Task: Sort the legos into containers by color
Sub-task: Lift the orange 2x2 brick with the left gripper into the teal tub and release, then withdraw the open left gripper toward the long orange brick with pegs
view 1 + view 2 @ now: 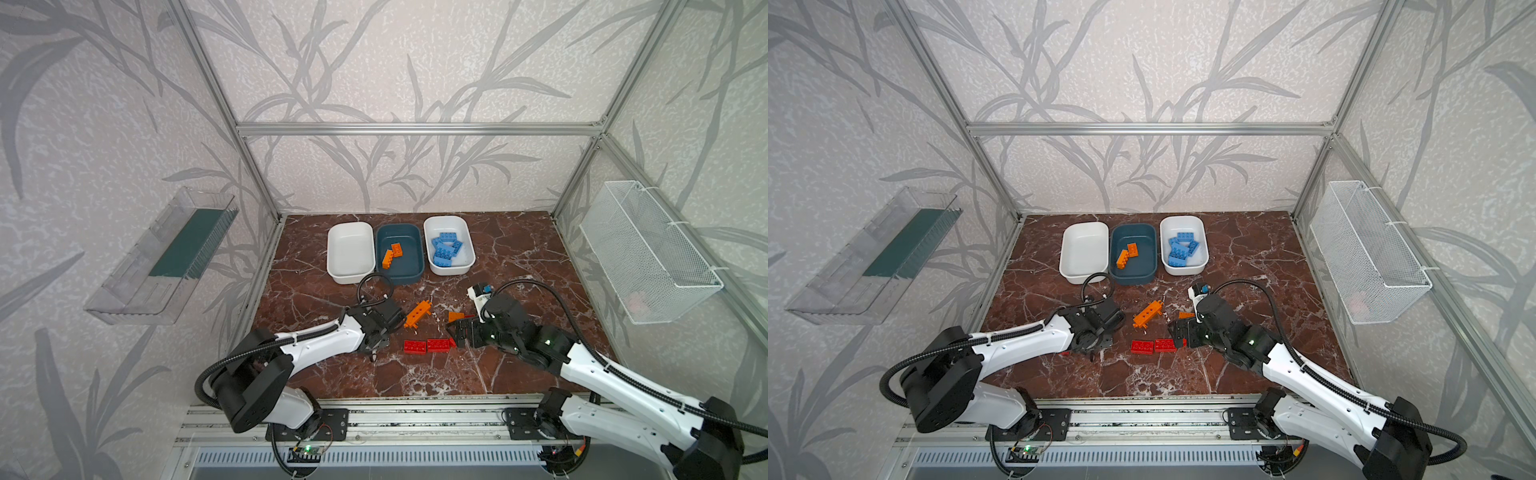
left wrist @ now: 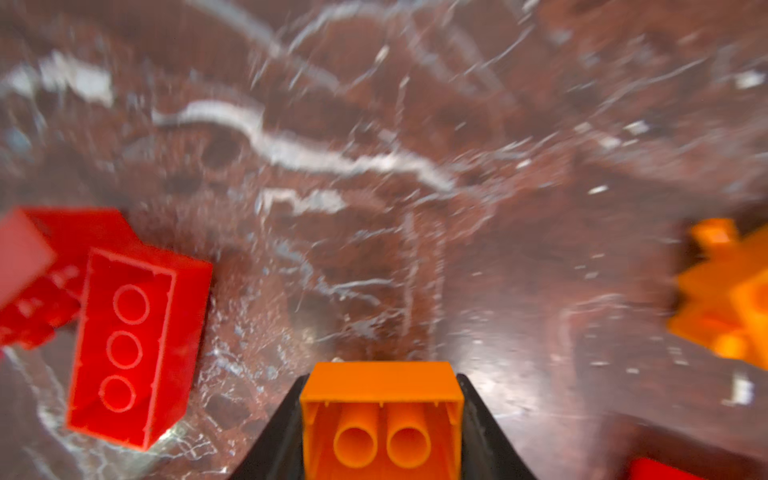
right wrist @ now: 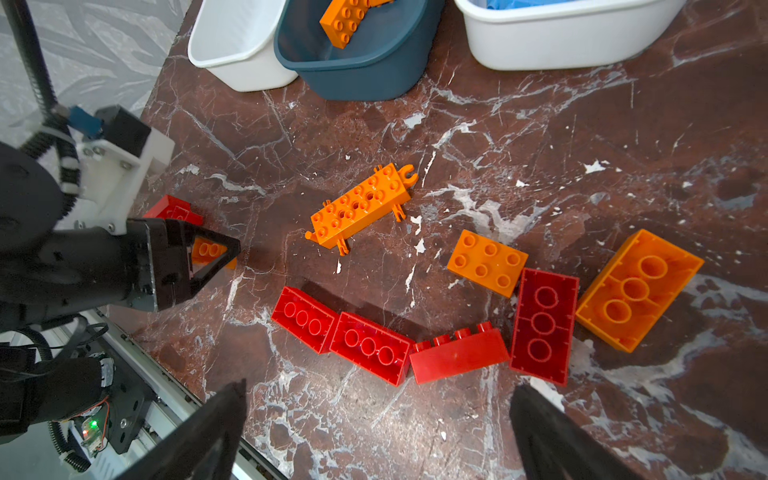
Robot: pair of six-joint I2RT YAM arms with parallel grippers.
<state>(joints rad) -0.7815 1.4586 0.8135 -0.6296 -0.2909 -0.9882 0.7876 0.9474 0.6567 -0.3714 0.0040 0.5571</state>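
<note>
orange brick hollow side twd wrist cam, clamped in left hand, low near surface | teal tub w/ 2 orange pcs lies beyond, twd back wall; left arm nearer | right hand wide open, empty, over red row

The teal tub stands between two white ones: the empty white tub just beside its left, the other white tub on its right holding a heap of blue bricks. Two orange bricks lie inside the teal tub, studs up. On the tabletop in front of it lies the long orange piece, studs up, pegs out sideways. Farther in front runs a row of red bricks, mostly hollow side up. A small orange brick sits clamped in the left claw, underside showing.
</note>
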